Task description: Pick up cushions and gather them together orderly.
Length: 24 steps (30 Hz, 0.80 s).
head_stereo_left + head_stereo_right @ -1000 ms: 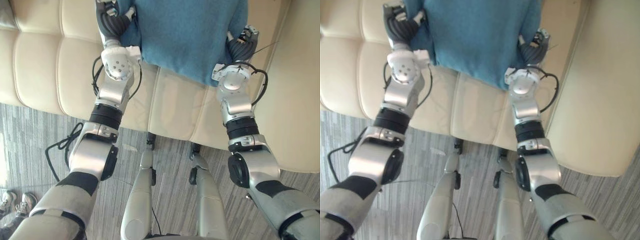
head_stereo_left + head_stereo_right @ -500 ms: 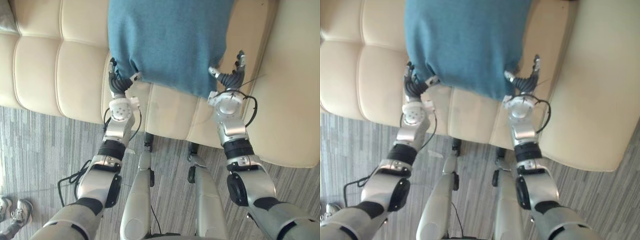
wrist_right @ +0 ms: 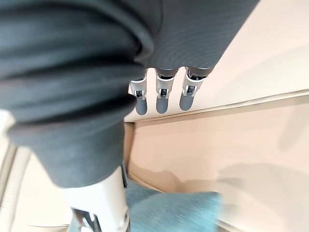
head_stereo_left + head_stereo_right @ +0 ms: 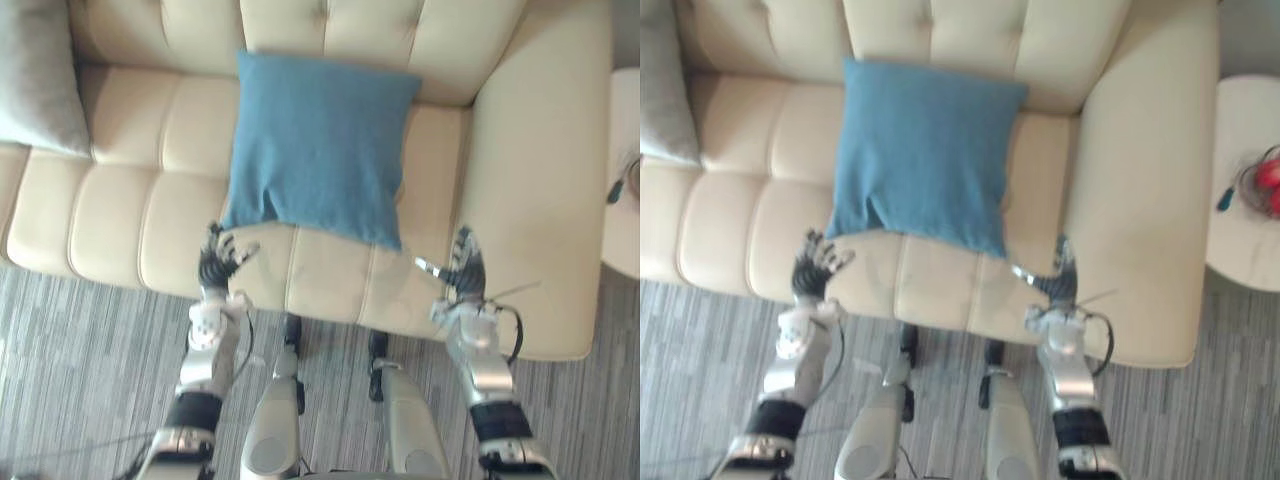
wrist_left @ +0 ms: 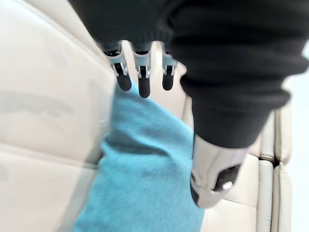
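Blue cushion (image 4: 318, 145) on sofa (image 4: 120, 215); left robot hand (image 4: 216, 266) and right robot hand (image 4: 463, 276) splayed, empty

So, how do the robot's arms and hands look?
The left arm and right arm are silver-grey with dark bands. The left hand and right hand have slim silver fingers with dark tips; a dark ribbed cover wraps each wrist.
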### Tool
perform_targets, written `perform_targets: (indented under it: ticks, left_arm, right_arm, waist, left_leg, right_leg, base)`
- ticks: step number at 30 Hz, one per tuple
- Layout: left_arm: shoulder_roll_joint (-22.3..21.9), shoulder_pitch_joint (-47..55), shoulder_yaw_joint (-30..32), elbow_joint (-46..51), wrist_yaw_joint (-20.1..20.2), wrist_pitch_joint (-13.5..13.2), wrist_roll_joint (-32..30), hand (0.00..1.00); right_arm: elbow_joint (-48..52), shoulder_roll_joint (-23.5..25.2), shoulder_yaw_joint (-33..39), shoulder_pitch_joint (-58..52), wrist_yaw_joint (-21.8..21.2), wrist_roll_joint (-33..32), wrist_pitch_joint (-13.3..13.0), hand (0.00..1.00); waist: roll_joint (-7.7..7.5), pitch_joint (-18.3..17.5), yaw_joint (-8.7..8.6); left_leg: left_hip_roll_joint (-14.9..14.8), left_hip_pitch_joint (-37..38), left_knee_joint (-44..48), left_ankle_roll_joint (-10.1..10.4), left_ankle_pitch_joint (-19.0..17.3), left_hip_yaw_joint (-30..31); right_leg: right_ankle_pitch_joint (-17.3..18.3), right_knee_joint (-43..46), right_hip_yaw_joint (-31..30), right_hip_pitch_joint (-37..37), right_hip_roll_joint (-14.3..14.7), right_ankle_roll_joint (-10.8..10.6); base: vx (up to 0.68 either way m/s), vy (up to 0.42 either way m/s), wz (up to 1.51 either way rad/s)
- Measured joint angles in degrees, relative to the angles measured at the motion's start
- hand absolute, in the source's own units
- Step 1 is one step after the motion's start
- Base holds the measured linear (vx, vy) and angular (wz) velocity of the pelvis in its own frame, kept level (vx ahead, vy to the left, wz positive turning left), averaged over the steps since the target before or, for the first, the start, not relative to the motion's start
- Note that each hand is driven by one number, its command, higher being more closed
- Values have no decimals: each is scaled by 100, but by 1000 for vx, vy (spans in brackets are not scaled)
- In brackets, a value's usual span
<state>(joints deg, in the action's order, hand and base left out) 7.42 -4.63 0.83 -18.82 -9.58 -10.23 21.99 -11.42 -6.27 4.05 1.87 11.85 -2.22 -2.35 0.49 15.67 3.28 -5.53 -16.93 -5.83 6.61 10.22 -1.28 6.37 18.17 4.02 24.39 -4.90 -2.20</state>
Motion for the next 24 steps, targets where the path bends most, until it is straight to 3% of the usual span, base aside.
perform_targets:
  ticks: [5, 10, 16, 22, 23, 24]
  left_arm:
    - [-313, 854, 77, -838, 358, 195, -589, 0]
    - [-512, 1008, 542, -2569, 498, 388, -1517, 0]
    - [-658, 1183, 1182, -3602, 491, 554, -1822, 0]
    - [-655, 1213, 1407, -3865, 514, 587, -1894, 0]
    - [-383, 1034, 1507, -4271, 524, 594, -2195, 0]
    - [-382, 1034, 1507, -4271, 524, 594, -2194, 0]
  right_arm:
    - [-1098, 224, 25, -781, -399, 229, -36, 0]
    - [-2821, 551, 407, -865, -509, 473, 2, 0]
    - [-3975, 645, 933, -868, -506, 448, 151, 0]
    - [-4444, 629, 1398, -839, -507, 458, 228, 0]
    - [-5271, 384, 1817, -417, -568, 668, 289, 0]
    - [-5272, 384, 1817, -439, -568, 668, 289, 0]
  waist:
    - [-71, -719, -13]
    - [-77, -1277, -21]
    - [-70, -1500, -15]
    - [-106, -1551, -34]
    - [-224, -1370, -290]
    - [-224, -1370, -290]
  left_leg:
    - [-9, 604, 133, -28, -314, -53]
    - [-31, 1106, 207, -40, -554, -154]
    - [-56, 1559, 78, -28, -666, -337]
    - [1, 1797, -1, -26, -676, -330]
    - [390, 2198, -8, -246, -982, -291]
    - [391, 2200, -8, -247, -981, -291]
  right_leg:
    - [43, -406, 24, -852, 25, 2]
    - [-32, -909, -12, -1550, 60, -61]
    - [-204, -1375, -157, -2072, 108, -76]
    - [-253, -1555, -153, -2377, 111, -95]
    - [-158, -1761, -244, -2841, -229, -295]
    - [-158, -1758, -245, -2840, -231, -295]
  base:
    - [140, 3, -1]
    - [59, 14, -6]
    - [50, 16, -15]
    - [32, 8, 0]
    - [0, 0, 0]
    - [0, 0, 0]
